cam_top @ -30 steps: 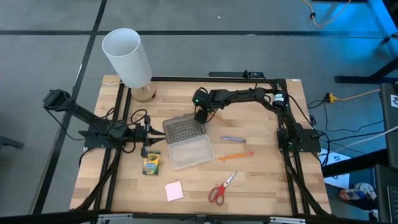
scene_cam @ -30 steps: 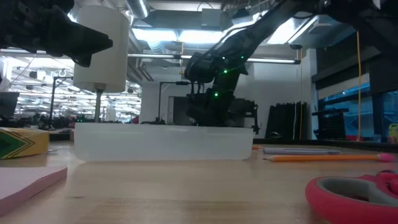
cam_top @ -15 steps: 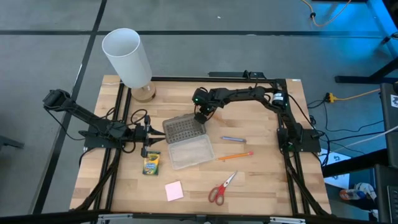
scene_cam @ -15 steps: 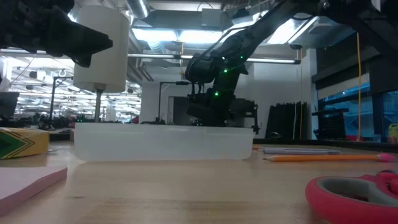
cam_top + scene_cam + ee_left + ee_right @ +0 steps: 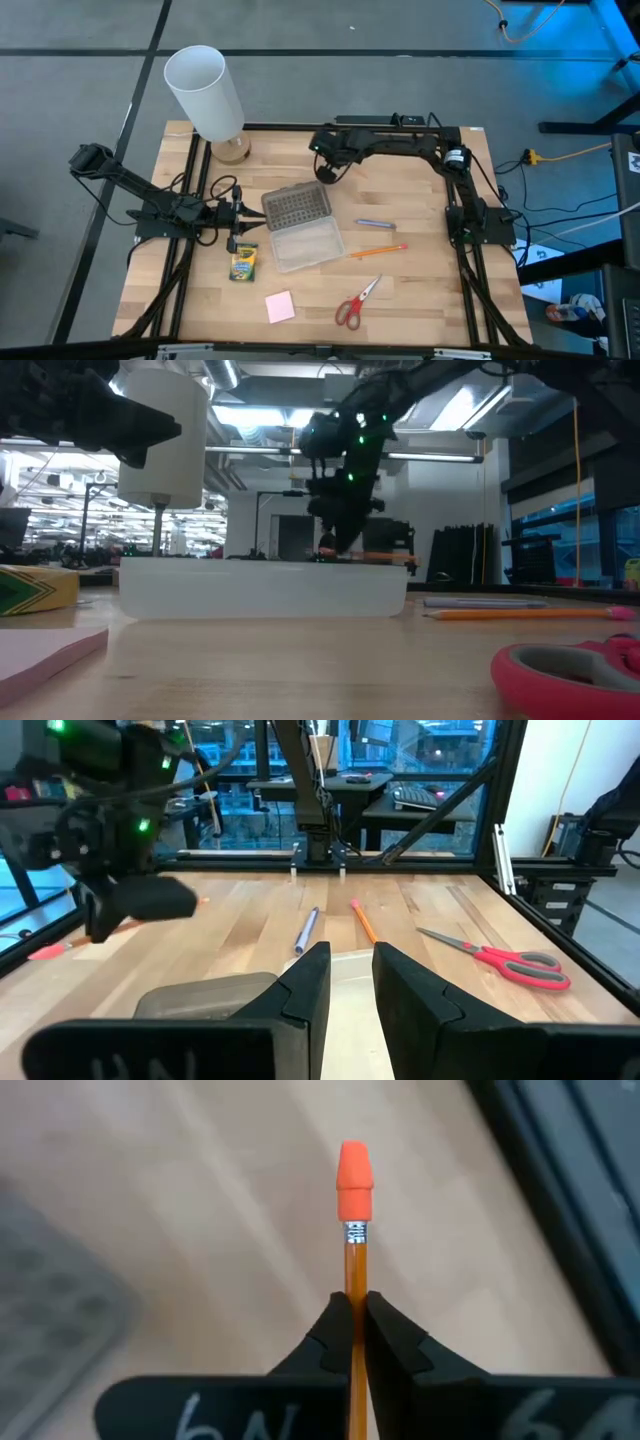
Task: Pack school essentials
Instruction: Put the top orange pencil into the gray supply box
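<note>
My right gripper (image 5: 325, 172) hangs over the far part of the table, just beyond the case's grey dotted lid (image 5: 296, 205), shut on an orange pencil (image 5: 355, 1260). My left gripper (image 5: 240, 213) waits open at the left of the clear case (image 5: 308, 245), above the green-and-yellow crayon box (image 5: 243, 261). Flat on the table lie a blue pen (image 5: 375, 223), a second orange pencil (image 5: 378, 251), red-handled scissors (image 5: 357, 302) and a pink sticky-note pad (image 5: 280, 306). My right gripper pinches the pencil's shaft (image 5: 355, 1280) between its two fingertips, coming from above. The orange eraser end (image 5: 354, 1170) sticks out past the fingers. In the low view the pencil (image 5: 385, 557) is held level in the gripper's fingertips.
A tall white cylinder (image 5: 205, 92) stands at the far left corner. A black frame rail (image 5: 400, 127) runs along the far edge, close behind my right arm. Bare wood lies between the case and the table's right side, around the pen and pencil.
My right gripper has risen from the far edge of the dotted lid and moved toward the table's far edge, the arm stretching out along the far rail. The pencil now shows in its fingers, carried up with it.
</note>
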You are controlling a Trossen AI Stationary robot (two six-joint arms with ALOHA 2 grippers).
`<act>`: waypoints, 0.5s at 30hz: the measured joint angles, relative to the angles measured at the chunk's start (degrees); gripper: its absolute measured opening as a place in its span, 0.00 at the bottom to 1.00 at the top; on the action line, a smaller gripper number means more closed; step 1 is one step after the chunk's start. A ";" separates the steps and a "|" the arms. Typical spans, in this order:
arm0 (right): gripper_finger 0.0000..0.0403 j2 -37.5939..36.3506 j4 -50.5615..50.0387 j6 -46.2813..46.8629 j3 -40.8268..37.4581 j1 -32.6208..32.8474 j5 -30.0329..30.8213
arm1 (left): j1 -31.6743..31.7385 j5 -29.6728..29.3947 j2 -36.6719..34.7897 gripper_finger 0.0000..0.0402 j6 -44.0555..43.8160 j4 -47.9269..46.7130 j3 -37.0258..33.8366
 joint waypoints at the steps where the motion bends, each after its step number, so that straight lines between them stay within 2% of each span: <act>1: 0.03 -0.38 0.25 -0.45 0.86 0.88 -1.71 | 0.00 0.02 0.00 0.18 -0.02 0.00 0.00; 9: 0.03 -1.38 0.32 -3.09 2.72 12.31 -18.23 | 0.00 0.04 0.00 0.18 -0.05 0.00 0.00; 15: 0.02 -1.40 4.47 -4.28 1.84 21.43 -20.58 | 0.00 0.03 0.00 0.18 -0.05 0.02 0.00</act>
